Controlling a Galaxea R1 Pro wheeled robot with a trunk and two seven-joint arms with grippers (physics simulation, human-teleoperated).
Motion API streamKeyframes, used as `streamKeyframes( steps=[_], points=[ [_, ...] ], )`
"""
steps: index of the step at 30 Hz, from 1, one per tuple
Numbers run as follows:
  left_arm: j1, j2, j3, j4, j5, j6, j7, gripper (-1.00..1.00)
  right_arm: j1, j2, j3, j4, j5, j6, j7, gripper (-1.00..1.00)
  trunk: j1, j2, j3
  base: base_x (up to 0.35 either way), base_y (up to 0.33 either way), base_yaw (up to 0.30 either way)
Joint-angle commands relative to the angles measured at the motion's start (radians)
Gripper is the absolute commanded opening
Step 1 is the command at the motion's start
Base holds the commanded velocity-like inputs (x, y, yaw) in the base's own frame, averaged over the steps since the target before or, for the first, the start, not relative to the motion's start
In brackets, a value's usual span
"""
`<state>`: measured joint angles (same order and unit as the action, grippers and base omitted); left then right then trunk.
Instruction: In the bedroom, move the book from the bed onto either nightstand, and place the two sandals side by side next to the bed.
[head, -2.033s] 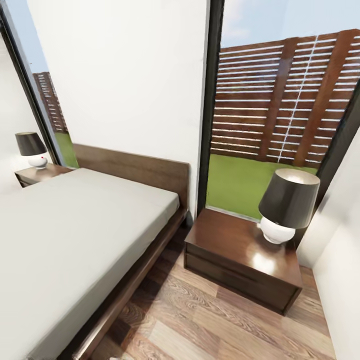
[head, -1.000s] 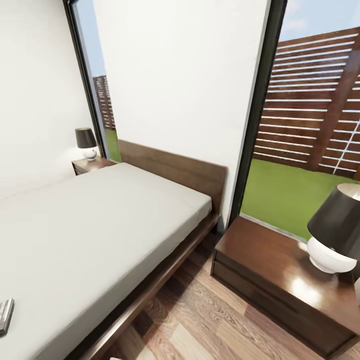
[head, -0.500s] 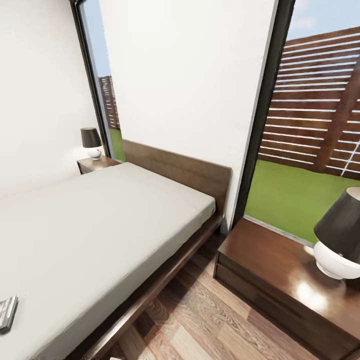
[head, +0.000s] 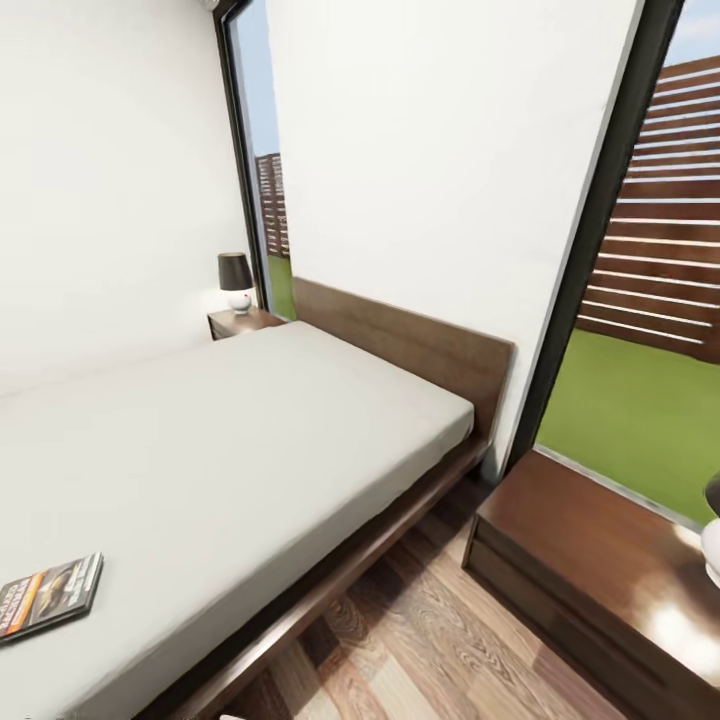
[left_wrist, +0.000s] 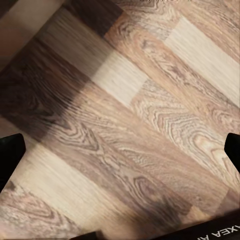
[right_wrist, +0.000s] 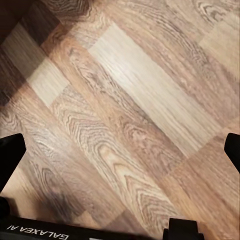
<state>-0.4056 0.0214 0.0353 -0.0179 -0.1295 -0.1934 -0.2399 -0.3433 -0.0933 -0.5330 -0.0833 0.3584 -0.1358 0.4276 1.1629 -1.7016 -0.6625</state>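
The book (head: 48, 594) lies flat on the pale mattress of the bed (head: 250, 440) near its front left part, dark cover with an orange band facing up. A dark wooden nightstand (head: 600, 560) stands right of the bed by the window, and a second nightstand (head: 243, 321) stands at the far side of the headboard. My left gripper (left_wrist: 120, 155) hangs open over bare wood-plank floor, black fingertips (left_wrist: 11, 155) at the frame's sides. My right gripper (right_wrist: 120, 150) is open too, above floor planks, with nothing between its fingers. The sandals are out of view.
A small black-shaded lamp (head: 236, 280) sits on the far nightstand. A lamp's white base (head: 711, 545) shows at the near nightstand's right edge. A strip of wood floor (head: 420, 630) runs between the bed frame and the near nightstand. Tall black-framed windows flank the white wall.
The head view has swung left: the near nightstand and its lamp have slid toward the right edge, and the book on the mattress has come into fuller view.
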Motion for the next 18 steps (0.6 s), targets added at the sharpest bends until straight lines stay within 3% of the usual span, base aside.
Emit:
streamKeyframes(
  steps=[1,6,18],
  points=[
    [-0.001,0.0,0.004,0.001,-0.01,-0.005,-0.001,1.0,0.0,0.0,-0.009,0.0,0.01,-0.004,0.003,1.0,0.0,0.0,-0.001,0.181,-0.016,0.262],
    [-0.001,0.0,0.005,0.001,-0.01,-0.005,-0.001,1.0,0.0,0.0,-0.009,0.0,0.01,-0.004,0.003,1.0,0.0,0.0,-0.001,0.239,-0.06,0.106],
    [-0.001,0.0,0.005,0.001,-0.009,-0.005,-0.001,1.0,0.0,0.0,-0.009,0.0,0.01,-0.004,0.003,1.0,0.0,0.0,-0.001,0.106,-0.038,0.004]
  ],
)
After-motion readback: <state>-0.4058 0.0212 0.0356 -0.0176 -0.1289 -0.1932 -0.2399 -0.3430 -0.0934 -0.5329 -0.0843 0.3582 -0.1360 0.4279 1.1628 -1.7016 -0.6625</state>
